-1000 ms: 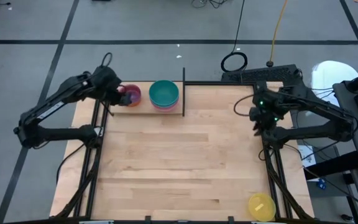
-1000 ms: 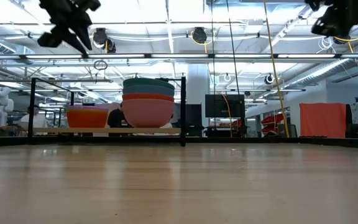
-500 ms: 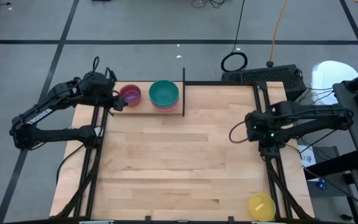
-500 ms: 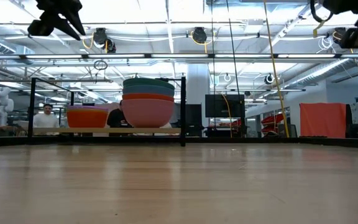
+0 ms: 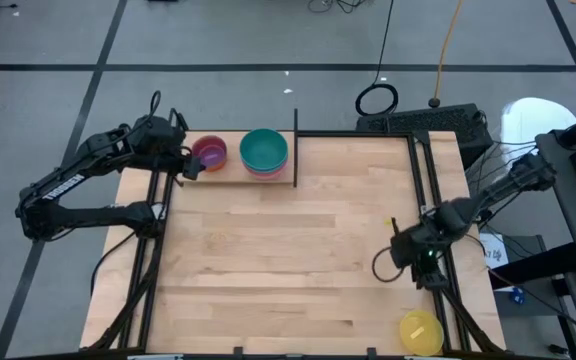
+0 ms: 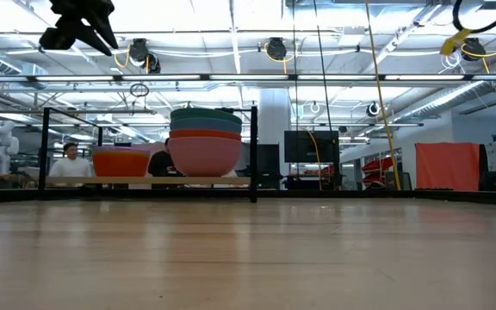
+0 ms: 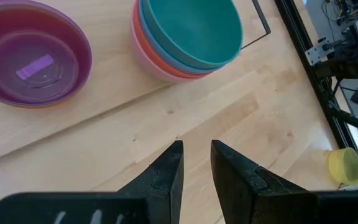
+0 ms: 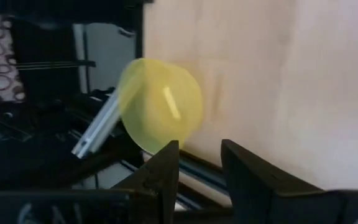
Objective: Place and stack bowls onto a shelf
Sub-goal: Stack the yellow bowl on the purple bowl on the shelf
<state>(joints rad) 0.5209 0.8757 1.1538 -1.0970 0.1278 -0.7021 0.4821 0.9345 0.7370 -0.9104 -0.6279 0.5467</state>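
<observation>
On the shelf (image 5: 230,178) at the table's far left, a purple bowl (image 5: 209,153) sits nested in an orange bowl (image 6: 120,162). Beside it stands a stack with a teal bowl (image 5: 264,150) on top and a pink bowl (image 6: 205,155) at the bottom. A yellow bowl (image 5: 420,331) rests open side up at the table's near right corner. My left gripper (image 5: 186,165) hovers high, just left of the purple bowl (image 7: 33,62), open by a narrow gap and empty. My right gripper (image 5: 400,248) is open and empty, on the far side of the yellow bowl (image 8: 160,112).
Black frame rods (image 5: 295,150) stand at the shelf's right end. Dark rails (image 5: 438,290) run along the table's right side beside the yellow bowl. A cable loop (image 5: 380,265) hangs by my right gripper. People show in the room behind the shelf (image 6: 69,159).
My right gripper has gone toward the table's near edge, toward the yellow bowl, and has left the low view. My left gripper has drawn back from over the purple bowl, up and toward the table's left edge, then stayed still. The bowls have not moved.
</observation>
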